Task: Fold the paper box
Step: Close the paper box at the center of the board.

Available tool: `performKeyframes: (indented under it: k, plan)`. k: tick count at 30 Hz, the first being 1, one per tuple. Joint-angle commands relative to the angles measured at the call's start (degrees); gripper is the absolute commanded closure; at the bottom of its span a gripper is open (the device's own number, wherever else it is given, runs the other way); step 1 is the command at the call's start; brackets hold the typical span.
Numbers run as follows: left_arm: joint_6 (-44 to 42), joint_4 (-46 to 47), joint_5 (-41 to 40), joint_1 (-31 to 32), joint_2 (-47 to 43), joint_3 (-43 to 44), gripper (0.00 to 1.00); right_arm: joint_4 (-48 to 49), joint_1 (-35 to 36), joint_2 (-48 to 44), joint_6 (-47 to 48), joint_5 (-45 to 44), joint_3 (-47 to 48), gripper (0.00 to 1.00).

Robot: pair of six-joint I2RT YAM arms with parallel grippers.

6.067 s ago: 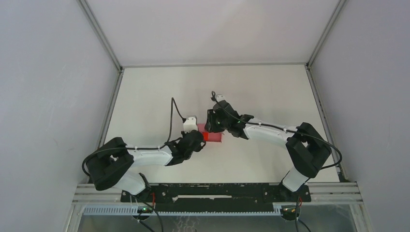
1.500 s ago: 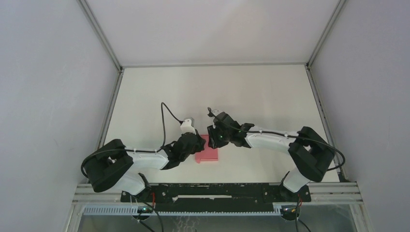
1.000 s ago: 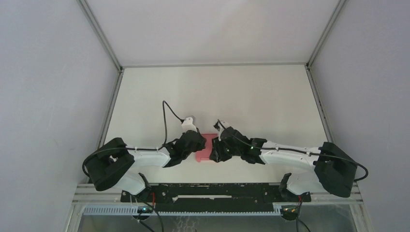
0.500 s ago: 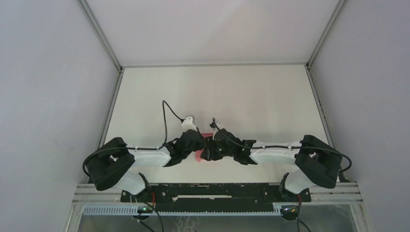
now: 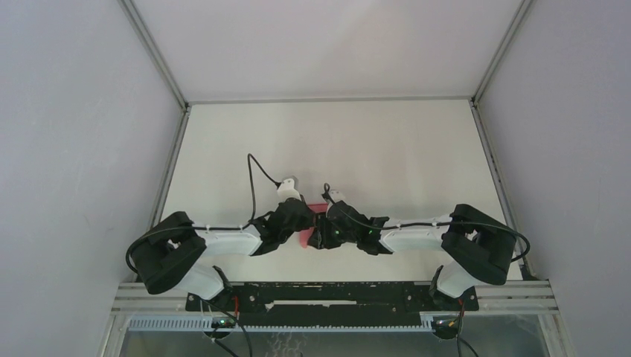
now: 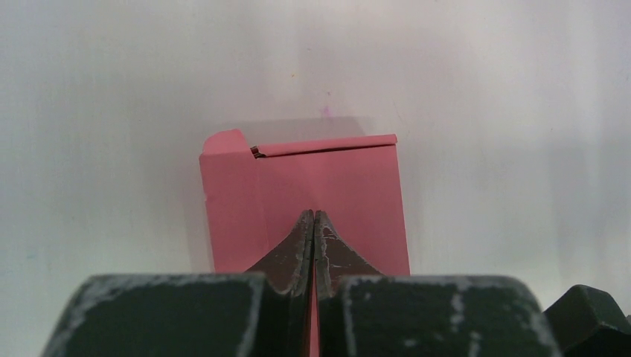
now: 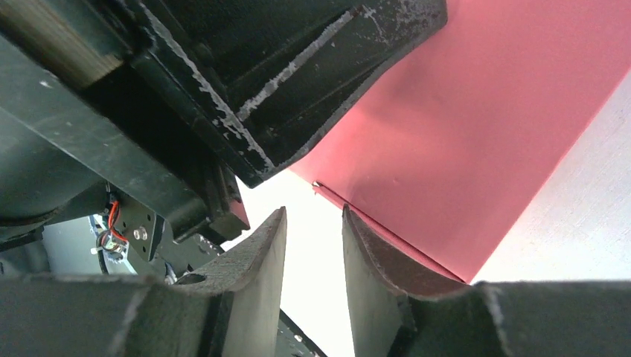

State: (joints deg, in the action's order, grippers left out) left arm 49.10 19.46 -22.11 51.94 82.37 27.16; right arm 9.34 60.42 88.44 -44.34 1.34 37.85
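Note:
The pink paper box [image 6: 357,186] lies flat on the white table with a small tab at its far left corner. In the top view only slivers of the box [image 5: 305,239] show between the two wrists. My left gripper [image 6: 313,214] is shut, its tips resting over the middle of the box's top panel; whether it pinches any cardboard is not clear. My right gripper [image 7: 314,212] is open by a narrow gap with only table between the fingers, and its right finger [image 7: 387,260] sits against the box's [image 7: 484,126] edge. The left gripper's black body [image 7: 298,67] fills the upper left of that view.
The two wrists [image 5: 298,219] [image 5: 338,227] almost touch at the table's [image 5: 335,141] near middle. A black cable [image 5: 257,178] loops up from the left wrist. Grey walls and a metal frame [image 5: 152,52] bound the table. A black rail [image 5: 335,294] runs along the near edge.
The box, held up between both grippers six seconds ago, now lies flat. The right gripper swung from the box's far side to its near right edge, close to the left gripper.

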Motion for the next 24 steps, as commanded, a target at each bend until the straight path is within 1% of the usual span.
performKeyframes:
  k: [1, 10, 18, 24]
  plan:
    - [-0.41, -3.54, 0.31, -0.35, -1.20, 0.00, 0.96, 0.09, -2.16, -0.05, 0.43, -1.34, -2.50, 0.58]
    - [0.07, -4.54, 1.74, -0.35, -2.10, -0.95, 0.96, -1.97, -9.47, -2.03, 4.53, -1.08, -4.62, 0.58]
    - [0.41, -3.98, 3.52, -0.26, -1.83, -1.22, 0.96, -1.39, -17.20, -0.48, 7.97, 2.50, -3.61, 0.58]
    - [0.81, -3.73, 4.51, 0.29, -1.79, -0.99, 0.96, -4.08, -18.83, 0.29, 10.69, 2.31, -0.29, 0.58]
